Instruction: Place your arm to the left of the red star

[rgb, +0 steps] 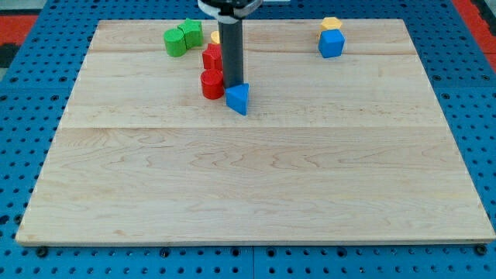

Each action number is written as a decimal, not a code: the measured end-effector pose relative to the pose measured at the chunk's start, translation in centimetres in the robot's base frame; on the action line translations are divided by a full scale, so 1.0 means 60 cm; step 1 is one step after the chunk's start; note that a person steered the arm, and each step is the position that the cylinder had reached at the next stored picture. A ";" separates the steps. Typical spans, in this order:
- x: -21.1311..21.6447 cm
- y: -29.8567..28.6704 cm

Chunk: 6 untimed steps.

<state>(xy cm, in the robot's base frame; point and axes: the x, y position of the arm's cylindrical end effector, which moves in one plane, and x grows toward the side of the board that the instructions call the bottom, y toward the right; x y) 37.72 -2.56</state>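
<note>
My tip (pixel 232 84) sits in the upper-left-centre part of the wooden tabletop (pixel 256 186), the dark rod coming straight down from the view's top. The tip lands right between two blocks: the red cylinder (pixel 211 84) just to its left and the blue triangular block (pixel 239 98) just below and to its right. Both look to be touching or nearly touching the rod; I can't tell which.

The red star (pixel 211 57) lies right behind the red cylinder, toward the view's top, hugging the rod's left side. Its right edge is partly hidden by the rod, so the star shape is hard to make out. So my tip is on the star's lower right, not its left.

A yellow block (pixel 215 36) peeks out just above the red star, mostly hidden behind the rod; shape unclear.

Two green blocks at upper left, touching each other: the front one (pixel 175 42) and one behind it (pixel 191 31), shapes not clear.

Far upper right, well apart from the rest: a blue cube (pixel 331 43) with a yellow hexagon-like block (pixel 332 23) just behind it, touching or nearly so.

Tool state: there's no grasping tool here, only the bare rod, so nothing is grasped or released.
</note>
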 end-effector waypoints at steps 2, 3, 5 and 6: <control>0.074 -0.012; 0.098 -0.164; -0.043 -0.215; -0.105 -0.177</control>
